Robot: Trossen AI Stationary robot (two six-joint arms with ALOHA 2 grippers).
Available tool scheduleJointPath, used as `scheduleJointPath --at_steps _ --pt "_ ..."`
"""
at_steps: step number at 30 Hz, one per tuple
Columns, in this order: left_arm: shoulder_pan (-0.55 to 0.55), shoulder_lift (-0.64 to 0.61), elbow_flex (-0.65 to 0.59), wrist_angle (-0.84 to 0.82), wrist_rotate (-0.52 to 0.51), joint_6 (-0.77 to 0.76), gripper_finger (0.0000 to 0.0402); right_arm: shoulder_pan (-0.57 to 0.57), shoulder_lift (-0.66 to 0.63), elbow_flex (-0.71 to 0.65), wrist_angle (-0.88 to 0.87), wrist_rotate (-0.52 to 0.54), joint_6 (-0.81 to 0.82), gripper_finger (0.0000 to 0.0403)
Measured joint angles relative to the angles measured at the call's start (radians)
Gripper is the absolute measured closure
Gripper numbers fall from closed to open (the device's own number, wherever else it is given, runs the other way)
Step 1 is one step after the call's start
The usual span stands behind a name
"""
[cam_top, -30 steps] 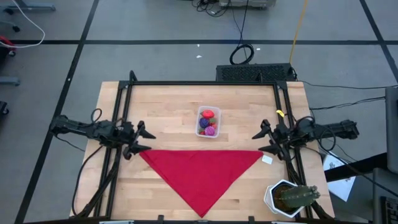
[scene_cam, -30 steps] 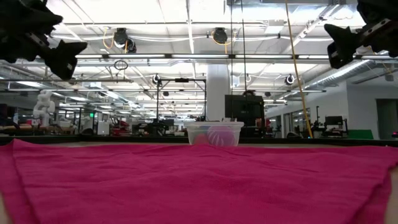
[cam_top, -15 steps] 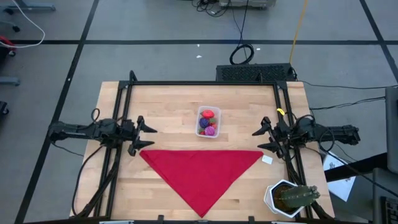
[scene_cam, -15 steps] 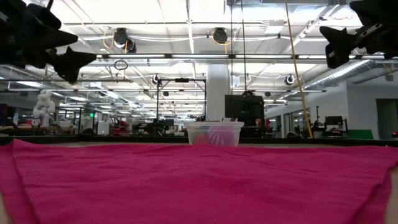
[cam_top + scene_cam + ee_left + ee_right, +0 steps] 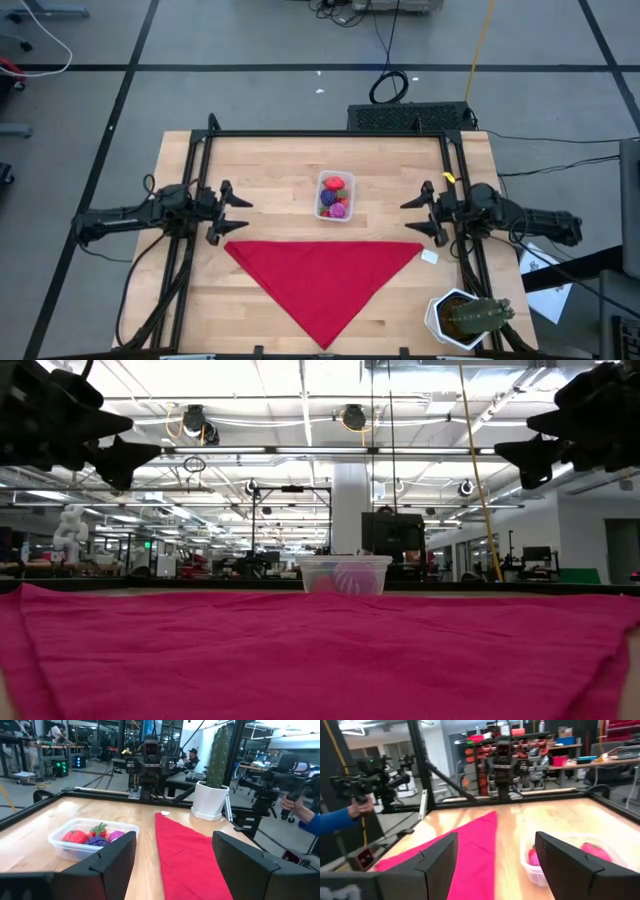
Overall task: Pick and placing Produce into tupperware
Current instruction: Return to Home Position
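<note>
Starting on the left: the left gripper (image 5: pixel 240 217) hangs well out to the left of the tupperware tub (image 5: pixel 345 566), up off the desk (image 5: pixel 270 160), as the low view shows. Its fingers are spread wide with nothing between them. It points at the tub but is nowhere near touching it, and that reads to me as an arm parked, not one reaching.

Now the middle. The tub sits upright on the bare wood, and inside it is the produce (image 5: pixel 336 198), packed close together. There's a red strawberry (image 5: pixel 337 184) at the far end, and purple and magenta pieces beside it. I can't spot a single piece outside the tub, so I'd say the filling is done. On the near side of the tub lies a red cloth (image 5: pixel 325 275), spread flat as a triangle with its long edge just short of the tub.

Over to the right, the right gripper (image 5: pixel 408 217) mirrors its partner. It is well out to the right of the tub, raised, and gaping and empty too. With both arms drawn apart like this and nothing carried, it looks like a return to rest. Farther right and nearer than the tub, a potted cactus (image 5: pixel 470 318) stands at the desk corner, well clear of the work.
</note>
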Motion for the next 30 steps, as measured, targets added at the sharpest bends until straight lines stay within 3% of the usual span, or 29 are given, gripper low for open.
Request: scheduleJointPath --at_steps 7,19,25,30 --pt "0.000 0.005 0.000 0.004 0.035 -0.005 0.0135 -0.028 0.003 -0.067 0.062 -0.053 0.022 0.0149" --pt "-0.004 0.090 0.000 0.036 0.035 -0.012 0.0135 -0.027 0.044 -0.070 0.089 0.007 -0.051 0.0149" --pt "-0.004 0.092 0.000 0.041 0.034 -0.079 0.0135 -0.027 0.044 -0.071 0.087 0.006 -0.049 0.0149" --pt "-0.004 0.092 0.000 0.045 0.034 -0.222 0.0135 -0.027 0.044 -0.072 0.088 0.006 -0.018 0.0149"
